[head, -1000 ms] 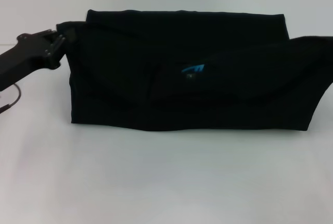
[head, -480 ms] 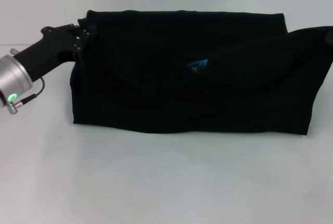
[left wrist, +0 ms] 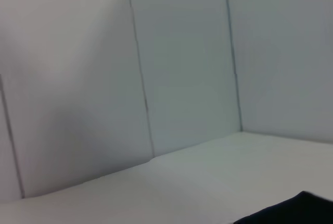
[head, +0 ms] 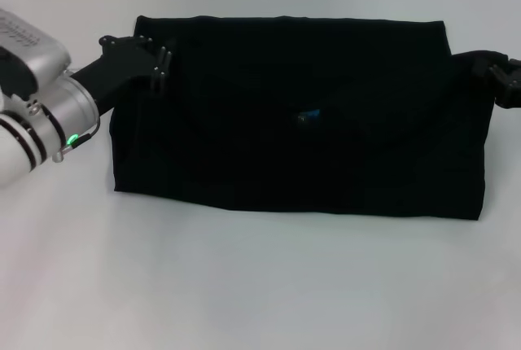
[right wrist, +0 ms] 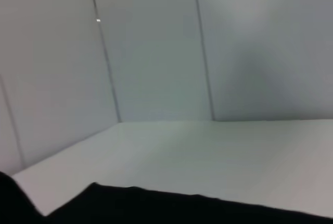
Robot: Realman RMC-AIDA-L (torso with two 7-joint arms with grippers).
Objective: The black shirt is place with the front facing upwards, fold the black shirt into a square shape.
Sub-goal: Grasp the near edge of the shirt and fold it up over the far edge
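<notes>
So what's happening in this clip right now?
A two-armed robot is folding a black shirt on a white table. The shirt already lies as a wide folded band. The left gripper is at the shirt's upper left corner and the right gripper at its right end, one on each side. It is not yet square.

One black shirt [head: 301,114], one left gripper [head: 159,63], one right gripper [head: 501,77], one table [head: 260,285].
</notes>
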